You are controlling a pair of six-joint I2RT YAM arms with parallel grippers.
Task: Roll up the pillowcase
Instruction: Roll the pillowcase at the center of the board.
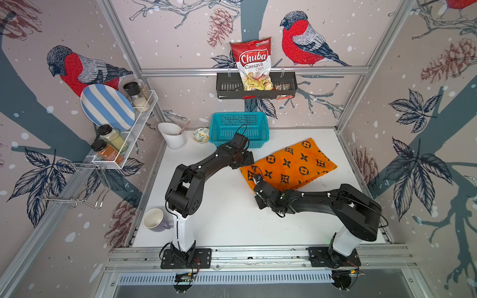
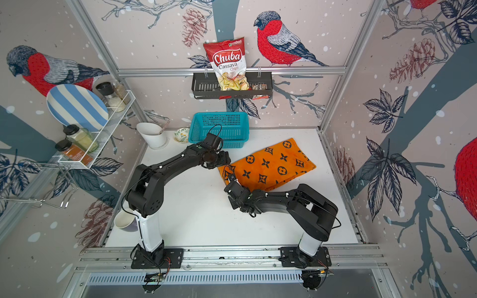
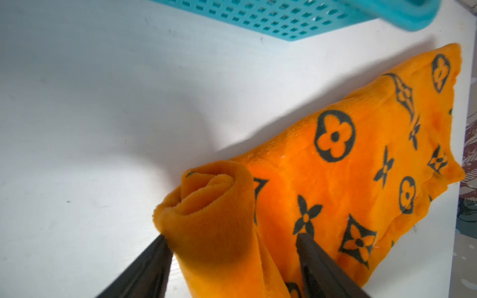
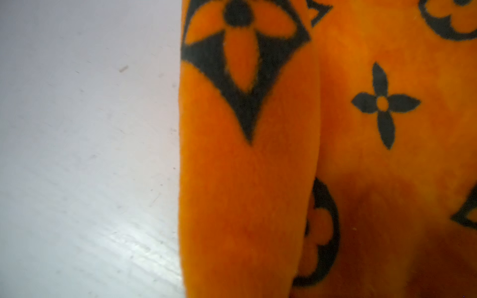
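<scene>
Bench [image 1: 219, 219]: white, walled at the left, far and right edges, mostly bare across its left half and near edge.

Pillowcase [image 1: 291, 165]: orange with black flower print. It lies aslant on the bench's right half, with one corner close to the right edge and another toward the far edge. The end nearest bench centre is curled into a short tight roll [image 3: 206, 206], and the rest lies flat. Step in hand is the rolling, at an early stage by my read.

Teal basket [image 1: 240, 126]: at the far edge, near the roll's far end, apart from the cloth.

Left pincer [image 3: 232, 237]: released, fingers wide astride the roll's far end. One finger hangs beside the roll's side, the other is above flat cloth.

Right pincer [image 1: 257, 179]: at the roll's near end. Its fingers are out of the wrist view, so I cannot tell whether it is clenched.

Next move, judged: both ends need a hold and an even turn toward the right edge, or the roll will cone.

Room: there is little margin at the right edge, plenty toward centre, and the basket crowds the left arm.
</scene>
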